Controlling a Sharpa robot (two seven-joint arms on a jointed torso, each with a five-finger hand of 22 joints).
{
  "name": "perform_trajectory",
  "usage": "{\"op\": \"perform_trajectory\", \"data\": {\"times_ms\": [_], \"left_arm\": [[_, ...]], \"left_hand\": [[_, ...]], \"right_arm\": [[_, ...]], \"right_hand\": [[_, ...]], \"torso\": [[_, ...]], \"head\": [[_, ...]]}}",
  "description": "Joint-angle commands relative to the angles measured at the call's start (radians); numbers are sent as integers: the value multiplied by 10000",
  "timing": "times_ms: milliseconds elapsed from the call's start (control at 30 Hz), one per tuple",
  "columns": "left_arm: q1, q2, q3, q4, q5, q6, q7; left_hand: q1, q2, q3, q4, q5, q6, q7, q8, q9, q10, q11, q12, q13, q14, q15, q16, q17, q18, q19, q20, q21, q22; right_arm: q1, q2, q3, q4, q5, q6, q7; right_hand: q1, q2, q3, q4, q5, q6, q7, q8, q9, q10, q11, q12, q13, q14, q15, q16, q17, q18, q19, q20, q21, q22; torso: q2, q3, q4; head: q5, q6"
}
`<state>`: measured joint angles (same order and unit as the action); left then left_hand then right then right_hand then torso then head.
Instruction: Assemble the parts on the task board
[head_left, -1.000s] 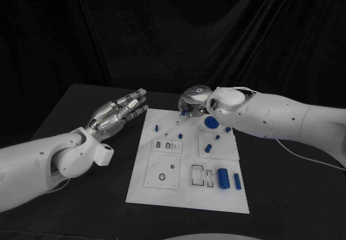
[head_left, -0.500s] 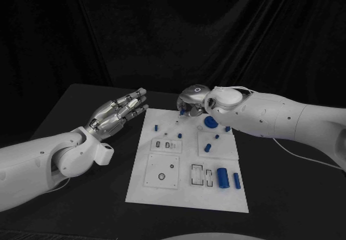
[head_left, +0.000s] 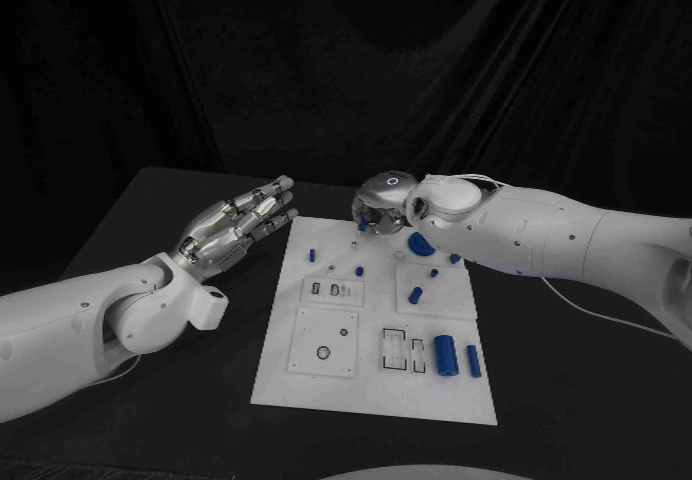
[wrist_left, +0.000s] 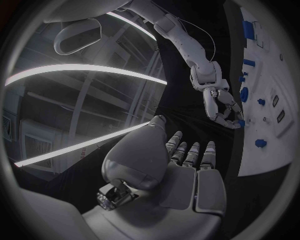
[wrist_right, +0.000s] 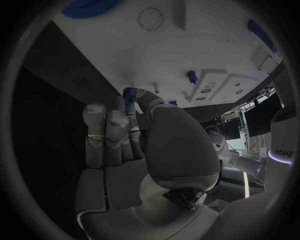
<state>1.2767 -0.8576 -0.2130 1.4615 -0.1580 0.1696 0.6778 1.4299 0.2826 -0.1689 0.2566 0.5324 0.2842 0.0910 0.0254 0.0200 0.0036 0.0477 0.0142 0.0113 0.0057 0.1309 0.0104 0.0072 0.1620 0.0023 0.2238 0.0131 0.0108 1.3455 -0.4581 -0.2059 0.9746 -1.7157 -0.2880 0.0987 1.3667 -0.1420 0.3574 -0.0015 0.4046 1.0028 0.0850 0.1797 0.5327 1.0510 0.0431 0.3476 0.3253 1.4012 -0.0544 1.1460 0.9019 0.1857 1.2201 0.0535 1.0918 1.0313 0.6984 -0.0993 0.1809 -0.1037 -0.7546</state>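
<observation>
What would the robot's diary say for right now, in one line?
right hand: pinches small blue part over white task board's far edge | left hand: open, empty, beside board

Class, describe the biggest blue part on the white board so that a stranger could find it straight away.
Start at the white board in the middle of the black table. Go to its near right corner, where two blue cylinders lie side by side. The thick cylinder, on the left of the pair, is much fatter than the slim cylinder beside it.
</observation>
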Motion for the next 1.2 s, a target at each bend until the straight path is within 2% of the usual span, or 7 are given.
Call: {"op": "perform_trajectory", "data": {"times_ms": [33,800,900,967,1033,1100,1200], "left_arm": [[-9,28,9,0,-5,156,350],[-27,94,9,-91,-5,252,249],[-30,104,9,-106,-5,267,224],[-33,108,9,-115,-5,272,217],[-35,107,9,-122,-5,273,211],[-37,104,9,-130,-5,270,203],[-41,100,9,-139,-5,270,191]], "left_hand": [[131,-72,424,-22,121,-13,-50,122,155,-17,113,-135,-106,-10,138,-61,-42,-28,12,71,-100,-80],[107,-51,493,-7,110,152,67,157,179,-11,194,-132,-104,-2,204,-50,-37,-74,20,99,-94,-76],[106,-49,502,-6,111,185,82,164,183,-11,204,-132,-103,-1,207,-48,-37,-77,21,100,-93,-75],[106,-49,502,-6,111,185,82,164,183,-11,204,-132,-103,-1,207,-48,-37,-77,21,100,-93,-75],[106,-49,502,-6,111,185,82,164,183,-11,204,-132,-103,-1,207,-48,-37,-77,21,100,-93,-75],[105,-50,508,-7,111,194,91,167,184,-16,212,-134,-106,0,210,-47,-36,-80,21,101,-93,-75],[105,-50,508,-7,111,194,91,167,184,-16,212,-134,-106,0,210,-47,-36,-80,21,101,-93,-75]], "right_arm": [[-31,28,6,-29,-17,127,-43],[-70,120,7,-5,-17,327,-66],[-73,122,7,-1,-17,526,-200],[-79,107,7,6,-17,679,-312],[-85,91,7,11,-17,769,-379],[-92,69,7,18,-17,825,-447],[-100,40,7,30,-17,820,-521]], "right_hand": [[248,342,329,-12,-147,98,108,-35,380,174,-47,-180,-89,-71,-3,-139,-112,-520,-48,18,-73,91],[265,363,319,-20,-257,-155,101,-266,282,172,-44,-348,-177,-182,13,-251,-248,-496,-184,38,-209,58],[224,335,298,4,-530,-444,50,-481,179,0,-49,-537,-258,-302,27,-382,-415,-468,-324,51,-369,-23],[136,251,314,63,-875,-1020,10,-872,-49,-560,49,-900,-402,-510,104,-578,-658,-434,-559,105,-642,-179],[80,159,365,108,-1014,-1469,-146,-1151,-286,-1046,99,-1215,-553,-600,157,-641,-750,-410,-649,141,-769,-223],[49,102,373,130,-1125,-1764,-235,-1186,-441,-1280,156,-1374,-634,-640,187,-662,-784,-409,-685,177,-831,-237],[98,45,274,98,-1287,-2641,-447,-1185,-911,-2017,221,-1750,-812,-796,246,-760,-933,-374,-815,253,-1048,-300]], "torso": [[-2,-1,3],[-8,-5,-4],[-8,-7,-2],[-8,-4,-7],[-10,-5,-8],[-10,-5,-9],[-7,-8,-12]], "head": [[-19,-13],[-42,-59],[-48,-60],[-40,-64],[-33,-70],[-23,-79],[-5,-84]]}}
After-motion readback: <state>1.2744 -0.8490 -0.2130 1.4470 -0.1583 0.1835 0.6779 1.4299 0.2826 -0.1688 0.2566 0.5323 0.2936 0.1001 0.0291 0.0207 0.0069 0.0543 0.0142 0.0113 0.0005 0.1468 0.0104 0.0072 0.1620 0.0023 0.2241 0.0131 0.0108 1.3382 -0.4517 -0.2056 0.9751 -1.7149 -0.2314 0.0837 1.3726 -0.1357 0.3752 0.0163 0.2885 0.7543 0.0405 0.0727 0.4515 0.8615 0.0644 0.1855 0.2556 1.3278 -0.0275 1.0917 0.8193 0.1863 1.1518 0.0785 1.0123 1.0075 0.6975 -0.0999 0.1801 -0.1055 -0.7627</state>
